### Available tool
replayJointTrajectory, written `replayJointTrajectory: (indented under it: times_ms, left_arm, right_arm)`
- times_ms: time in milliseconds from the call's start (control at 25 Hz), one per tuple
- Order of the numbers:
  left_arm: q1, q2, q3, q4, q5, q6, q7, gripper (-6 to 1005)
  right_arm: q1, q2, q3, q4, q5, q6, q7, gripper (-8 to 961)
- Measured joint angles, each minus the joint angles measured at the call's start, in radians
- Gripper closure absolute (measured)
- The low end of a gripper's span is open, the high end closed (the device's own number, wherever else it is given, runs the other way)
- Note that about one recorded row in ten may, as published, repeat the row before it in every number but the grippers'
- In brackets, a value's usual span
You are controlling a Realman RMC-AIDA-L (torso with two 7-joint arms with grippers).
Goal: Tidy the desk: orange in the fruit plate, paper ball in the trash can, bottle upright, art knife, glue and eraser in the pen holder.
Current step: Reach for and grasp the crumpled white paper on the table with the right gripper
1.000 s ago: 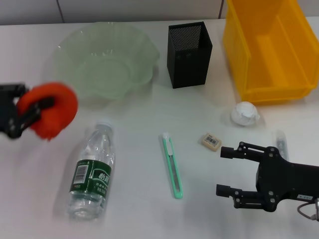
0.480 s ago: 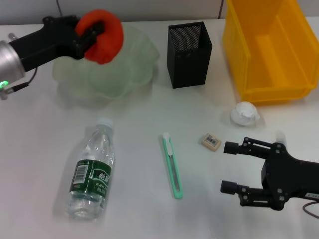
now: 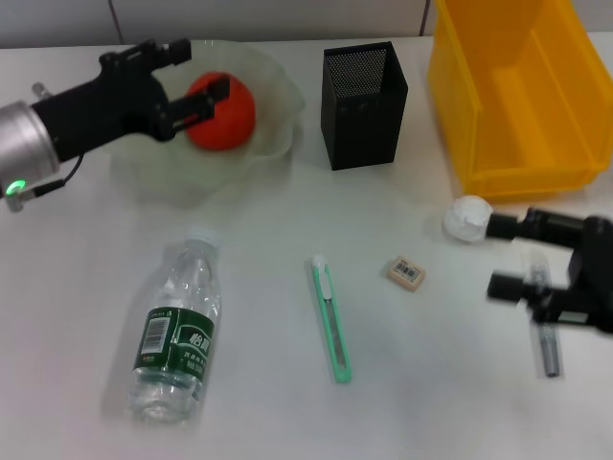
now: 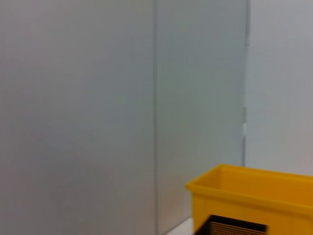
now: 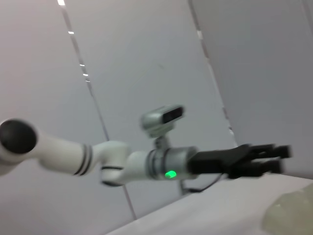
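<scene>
The orange (image 3: 221, 110) sits inside the fruit plate (image 3: 273, 144), the left gripper (image 3: 198, 72) open above it without clamping. The pen holder (image 3: 364, 94) and trash can (image 3: 517, 86) hold nothing visible. The right gripper (image 3: 510, 257), jaws apart and empty, hovers beside the paper ball (image 3: 466, 218).

Red-orange orange (image 3: 222, 111) in the pale-green scalloped fruit plate (image 3: 273, 144); clear green-labelled bottle (image 3: 178, 331) flat on the white desk (image 3: 278, 259).

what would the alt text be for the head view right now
The left gripper is open above the orange, which sits in the fruit plate on the desk. The right gripper hangs open near the paper ball and glue; the bottle, art knife and eraser lie in front of the pen holder and trash can.
</scene>
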Motion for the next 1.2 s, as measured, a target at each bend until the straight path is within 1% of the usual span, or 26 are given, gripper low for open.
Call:
replayJointTrajectory:
  times_ms: [40,80,120,240,280,320,400,440,480,520,640,680,720,840,880,920,1200]
  left_arm:
    - [0.015,-0.001,0.012,0.013,-0.003,0.023,-0.002,436]
    - [0.044,-0.002,0.028,0.029,-0.005,0.064,-0.008,410]
    - [0.044,-0.002,0.028,0.029,-0.005,0.064,-0.008,383]
    - [0.089,0.000,0.064,0.041,-0.006,0.165,-0.012,303]
    - [0.125,-0.001,0.095,0.050,-0.006,0.234,0.003,277]
    - [0.125,-0.001,0.095,0.050,-0.006,0.234,0.003,251]
    - [0.135,-0.002,0.104,0.051,-0.006,0.249,0.009,199]
    - [0.162,-0.004,0.122,0.046,-0.006,0.264,0.021,173]
    - [0.167,-0.005,0.123,0.036,-0.006,0.258,0.026,174]
    - [0.167,-0.005,0.123,0.036,-0.006,0.258,0.026,176]
    - [0.171,-0.003,0.120,0.000,-0.007,0.242,0.052,180]
    - [0.172,-0.003,0.118,-0.004,-0.007,0.239,0.056,180]
    - [0.174,-0.004,0.118,-0.007,-0.007,0.236,0.061,180]
    - [0.176,-0.005,0.123,-0.011,-0.007,0.227,0.067,180]
    - [0.176,-0.005,0.124,-0.021,-0.007,0.224,0.075,180]
    - [0.176,-0.005,0.124,-0.028,-0.007,0.223,0.082,180]
    - [0.174,-0.003,0.128,-0.048,-0.003,0.192,0.103,179]
  right_arm:
    - [0.001,0.000,0.001,-0.043,0.011,0.004,0.053,196]
    - [0.004,0.001,-0.002,-0.151,0.025,0.022,0.182,198]
    - [0.004,0.001,-0.002,-0.151,0.025,0.022,0.182,198]
    - [0.004,0.005,-0.042,-0.391,-0.006,0.078,0.422,198]
    - [-0.003,0.007,-0.111,-0.536,-0.064,0.127,0.565,198]
    - [-0.003,0.007,-0.111,-0.536,-0.064,0.127,0.565,198]
    - [-0.010,0.007,-0.222,-0.688,-0.152,0.191,0.730,198]
    - [-0.008,0.007,-0.274,-0.746,-0.205,0.218,0.808,197]
    - [0.007,0.007,-0.363,-0.821,-0.318,0.257,0.944,197]
    - [0.007,0.007,-0.363,-0.821,-0.318,0.257,0.944,197]
    - [0.043,0.007,-0.491,-0.877,-0.489,0.292,1.134,197]
    - [0.062,0.007,-0.566,-0.885,-0.577,0.317,1.225,197]
    - [0.062,0.007,-0.566,-0.885,-0.577,0.317,1.225,197]
    - [0.080,0.007,-0.641,-0.865,-0.644,0.357,1.302,197]
    - [0.091,0.007,-0.668,-0.840,-0.676,0.383,1.330,197]
    - [0.091,0.007,-0.668,-0.840,-0.676,0.383,1.330,197]
    - [0.116,0.006,-0.709,-0.708,-0.704,0.509,1.355,198]
